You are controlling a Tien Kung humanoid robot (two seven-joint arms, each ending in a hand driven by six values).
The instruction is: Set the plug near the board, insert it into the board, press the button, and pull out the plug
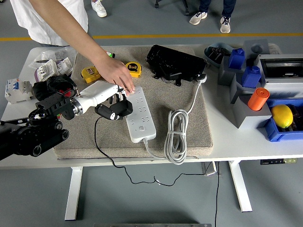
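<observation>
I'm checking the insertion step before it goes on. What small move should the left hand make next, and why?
Probably ease the black plug a little to the right, over the sockets of the white power strip. The left hand holds the plug just beside the strip's left edge, not yet above a socket, while a person's hand steadies the strip's far end.
</observation>
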